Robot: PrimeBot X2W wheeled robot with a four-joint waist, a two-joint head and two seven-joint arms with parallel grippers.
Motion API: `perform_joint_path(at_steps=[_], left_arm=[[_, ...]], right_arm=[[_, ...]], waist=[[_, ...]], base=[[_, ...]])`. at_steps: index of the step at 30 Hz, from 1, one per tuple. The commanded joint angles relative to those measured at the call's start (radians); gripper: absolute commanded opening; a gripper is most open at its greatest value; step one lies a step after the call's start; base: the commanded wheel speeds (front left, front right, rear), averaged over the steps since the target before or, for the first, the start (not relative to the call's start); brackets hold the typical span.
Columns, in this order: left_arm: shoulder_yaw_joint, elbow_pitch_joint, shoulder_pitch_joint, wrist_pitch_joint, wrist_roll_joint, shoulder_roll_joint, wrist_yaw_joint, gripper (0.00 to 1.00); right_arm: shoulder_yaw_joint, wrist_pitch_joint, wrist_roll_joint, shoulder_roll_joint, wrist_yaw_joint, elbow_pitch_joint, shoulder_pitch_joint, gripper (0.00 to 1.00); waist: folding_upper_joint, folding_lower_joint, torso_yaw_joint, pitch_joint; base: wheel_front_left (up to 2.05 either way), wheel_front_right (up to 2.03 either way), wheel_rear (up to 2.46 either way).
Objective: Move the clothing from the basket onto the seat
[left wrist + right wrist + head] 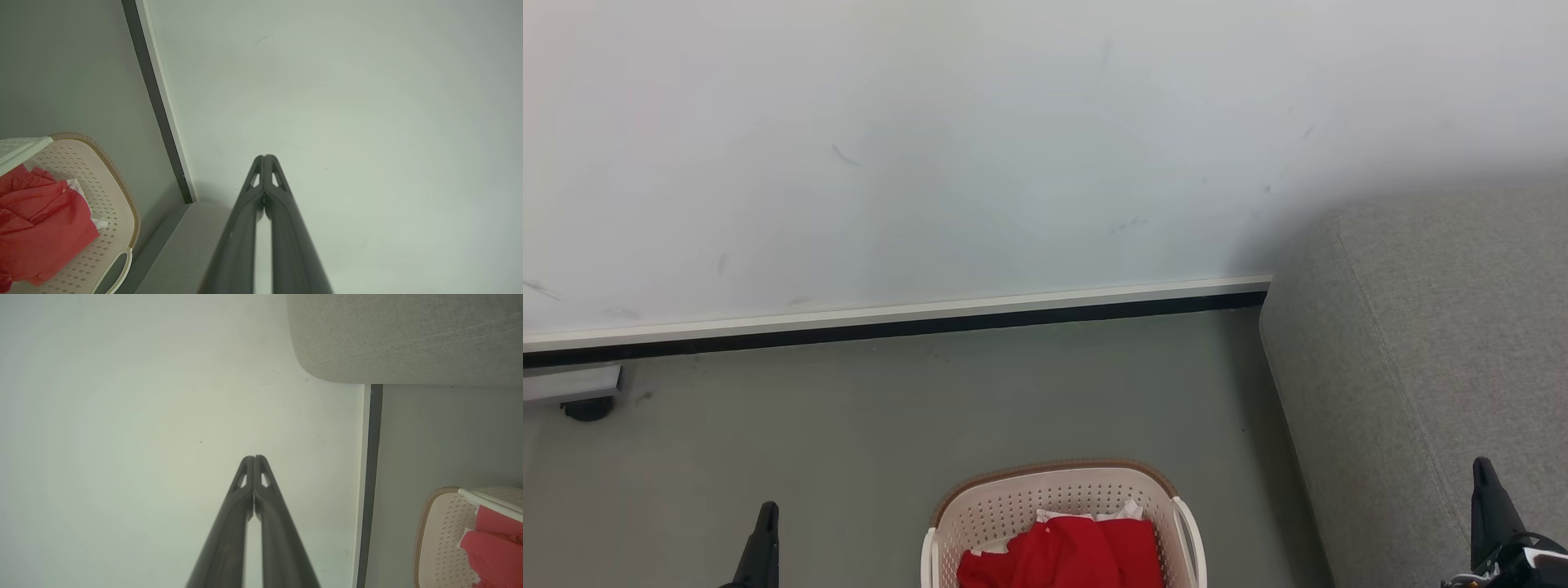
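Clothing of soft bright red fabric with scraps of white trim lies heaped inside the cream-white oval plastic laundry basket with perforated sides and a brown rim. It is bunched toward the basket's near end, so the far wall stands bare. The basket sits on the dull grey-green floor, well short of the floor's far edge, where a dark skirting strip runs under the pale wall. It is near the floor's right edge, where the large light grey fabric-upholstered seat rises. A strip of floor separates basket and seat.

The left gripper has its two long dark fingers pressed together tip to tip, pinching nothing, aimed at the wall. The right gripper is closed the same way and equally empty. In the head view the basket lies between the two grippers.

The garments look light and limp, so they should sag and drape from any hold rather than keep shape. A raised fold at the crest of the heap seems the best place to pinch. Taking only the thin white trim would probably lift a corner and leave the rest trailing over the rim. The jaws would need to spread first, and a loose pinch could let the fabric slip out on the way to the seat.
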Motion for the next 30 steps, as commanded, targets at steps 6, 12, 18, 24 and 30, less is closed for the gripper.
perform_joint_path(at_steps=[6, 12, 18, 24, 30], left_arm=[[0.004, -0.001, 0.001, -0.001, -0.003, -0.001, -0.004, 0.00], [0.004, -0.001, 0.001, -0.001, -0.003, -0.001, -0.004, 0.00], [0.004, -0.001, 0.001, -0.001, -0.003, -0.001, -0.004, 0.00], [0.004, -0.001, 0.001, -0.001, -0.003, -0.001, -0.004, 0.00], [0.004, -0.001, 0.001, -0.001, -0.003, -0.001, -0.004, 0.00]], right_arm=[[0.002, 0.004, -0.004, -0.005, 0.001, 0.000, -0.007, 0.00], [0.002, 0.004, -0.004, -0.005, 0.001, 0.000, -0.007, 0.00], [0.002, 0.004, -0.004, -0.005, 0.001, 0.000, -0.007, 0.00], [0.002, 0.004, -0.004, -0.005, 0.001, 0.000, -0.007, 0.00], [0.002, 0.004, -0.004, -0.005, 0.001, 0.000, -0.007, 0.00]], waist=[[0.0000, 0.0000, 0.000, 0.000], [0.0000, 0.0000, 0.000, 0.000], [0.0000, 0.0000, 0.000, 0.000], [0.0000, 0.0000, 0.000, 0.000], [0.0000, 0.0000, 0.000, 0.000]], base=[[0.00, 0.00, 0.00], [0.00, 0.00, 0.00], [0.00, 0.00, 0.00], [0.00, 0.00, 0.00], [0.00, 0.00, 0.00]])
